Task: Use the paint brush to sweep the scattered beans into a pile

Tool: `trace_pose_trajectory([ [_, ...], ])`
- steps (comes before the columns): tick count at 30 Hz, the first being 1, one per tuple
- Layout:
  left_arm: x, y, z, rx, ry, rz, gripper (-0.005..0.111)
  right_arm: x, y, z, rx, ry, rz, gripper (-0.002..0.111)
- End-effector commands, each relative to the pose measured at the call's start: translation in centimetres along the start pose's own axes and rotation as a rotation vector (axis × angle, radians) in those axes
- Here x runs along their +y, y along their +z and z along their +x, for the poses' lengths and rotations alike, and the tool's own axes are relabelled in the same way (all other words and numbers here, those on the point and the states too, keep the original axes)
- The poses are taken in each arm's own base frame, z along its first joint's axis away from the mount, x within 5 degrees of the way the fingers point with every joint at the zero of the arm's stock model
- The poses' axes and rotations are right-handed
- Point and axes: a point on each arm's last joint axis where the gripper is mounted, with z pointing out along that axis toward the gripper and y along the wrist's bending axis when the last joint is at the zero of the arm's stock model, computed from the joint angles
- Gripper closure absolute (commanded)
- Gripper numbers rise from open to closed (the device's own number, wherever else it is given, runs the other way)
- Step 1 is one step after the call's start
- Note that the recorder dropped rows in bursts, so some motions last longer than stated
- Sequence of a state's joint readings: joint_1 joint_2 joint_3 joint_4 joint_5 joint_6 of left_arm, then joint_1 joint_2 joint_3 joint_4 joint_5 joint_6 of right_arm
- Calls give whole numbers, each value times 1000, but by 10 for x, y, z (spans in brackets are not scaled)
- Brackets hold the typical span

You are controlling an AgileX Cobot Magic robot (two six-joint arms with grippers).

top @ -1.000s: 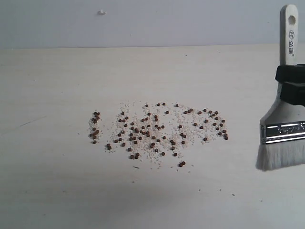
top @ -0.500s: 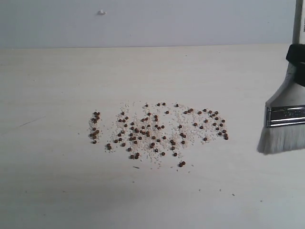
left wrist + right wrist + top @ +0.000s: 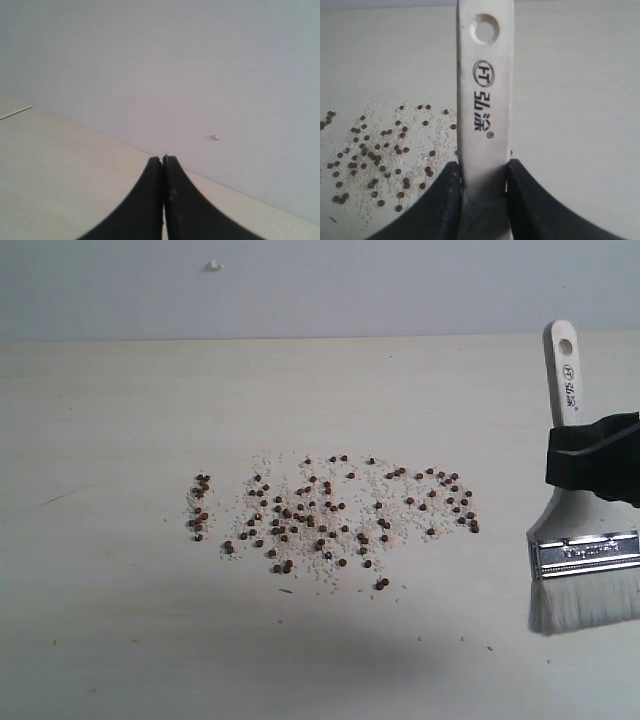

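The beans [image 3: 330, 515] lie scattered in a wide patch mid-table, reddish-brown dots mixed with whitish grains; they also show in the right wrist view [image 3: 375, 155]. No pile is in view. To their right, the paint brush [image 3: 585, 550] stands nearly upright with its bristles [image 3: 585, 605] down in the air above the table, clear of the beans. My right gripper [image 3: 580, 455] is shut on its pale wooden handle [image 3: 485, 100], jaws pressed against both sides [image 3: 484, 170]. My left gripper [image 3: 163, 160] is shut with nothing in it, faces the wall and does not show in the exterior view.
The pale wooden table [image 3: 120, 640] ends at a grey wall [image 3: 400, 290] behind. A small white bump [image 3: 213, 266] sits on that wall. A thin dark scratch [image 3: 60, 497] marks the table at the left.
The brush first rose and drifted right, then came back down lower and slightly left, its handle top now leaning left. The beans have not moved.
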State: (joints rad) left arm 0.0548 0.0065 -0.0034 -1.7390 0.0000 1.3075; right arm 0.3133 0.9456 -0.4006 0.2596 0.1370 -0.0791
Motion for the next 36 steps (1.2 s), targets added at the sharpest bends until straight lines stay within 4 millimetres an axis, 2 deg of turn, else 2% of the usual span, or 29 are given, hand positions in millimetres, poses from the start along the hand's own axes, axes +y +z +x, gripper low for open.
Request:
trace_pose_trajectory([
  [1, 0, 0, 1, -1, -3, 5, 107, -1, 0, -2, -33, -7, 4, 108],
  [11, 0, 0, 1, -1, -3, 5, 107, -1, 0, -9, -117, -29, 12, 108],
  [14, 3, -1, 0, -9, -12, -25, 107, -2, -2, -18, -211, -29, 21, 108],
  [18, -7, -1, 1, 18, -125, 78, 107, -2, -2, -18, -213, -29, 21, 108],
  [23, -12, -2, -7, -1, -130, 101, 107, -2, -2, -17, -205, -53, 21, 108],
  [28, -27, -5, -15, 7, -140, 230, 107, -2, -2, -22, -262, -49, 24, 108],
  [32, -31, -7, -31, -49, -130, 221, 107, 10, 8, -27, -304, -71, -22, 108],
  [36, -37, -5, -35, -35, -48, 253, 107, 23, 17, -30, -371, -88, -78, 108],
])
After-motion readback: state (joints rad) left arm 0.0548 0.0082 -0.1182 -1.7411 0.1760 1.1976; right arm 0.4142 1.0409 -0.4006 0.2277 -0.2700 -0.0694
